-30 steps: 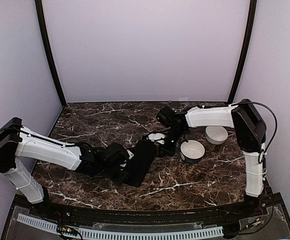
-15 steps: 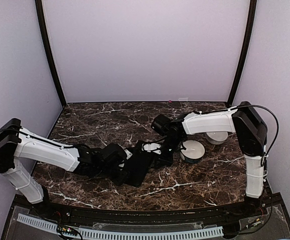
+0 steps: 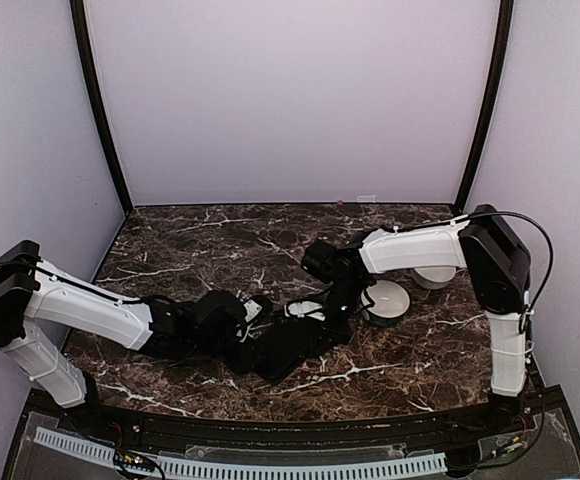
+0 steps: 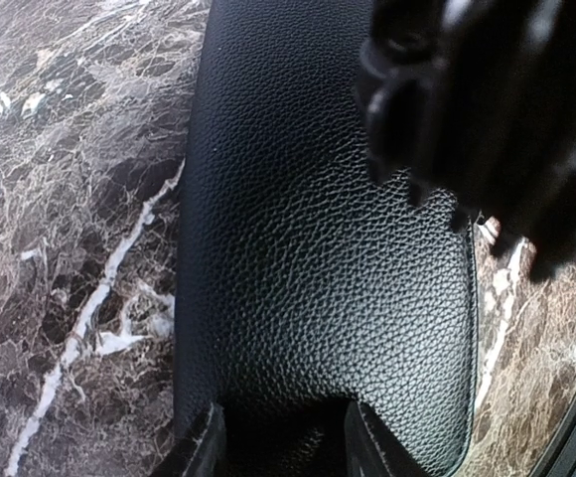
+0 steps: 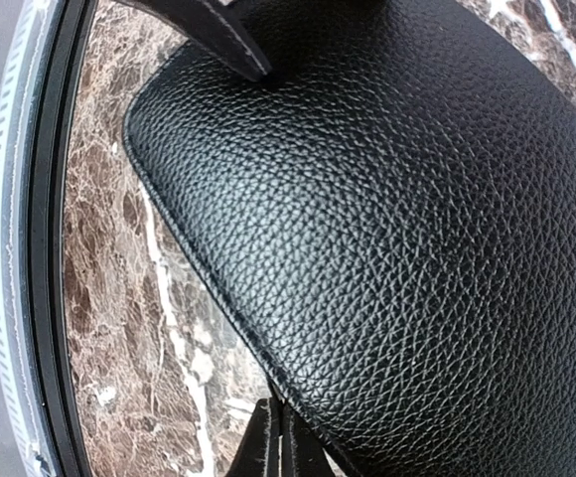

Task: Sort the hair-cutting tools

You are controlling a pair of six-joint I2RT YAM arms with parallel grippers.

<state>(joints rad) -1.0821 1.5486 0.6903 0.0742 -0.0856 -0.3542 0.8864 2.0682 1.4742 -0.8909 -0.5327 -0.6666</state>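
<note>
One pebbled black zip case (image 3: 290,345), round-cornered, lay on the veined brown marble table (image 3: 190,245). The left gripper (image 4: 286,444) clasped its near end; the right gripper (image 5: 280,442) was pinched closed at its edge. Beyond sat a round white bowl (image 3: 385,300). Where the hair-cutting tools were could not be told.

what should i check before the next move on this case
1. Left gripper at the black case: ok, fingers either side of its end; clamped or not, cannot tell.
2. Right gripper at the case's edge: ok, shut there; whether it pinches a zip pull, cannot tell.
3. Case opened: not ok, no gap shows in either wrist view.
4. Hair-cutting tools in sight: not ok, none visible.
5. Near white bowl clear of the right arm: cannot tell, they sit very close.
6. Far white bowl fully in view: not ok, the right forearm covers part.
</note>
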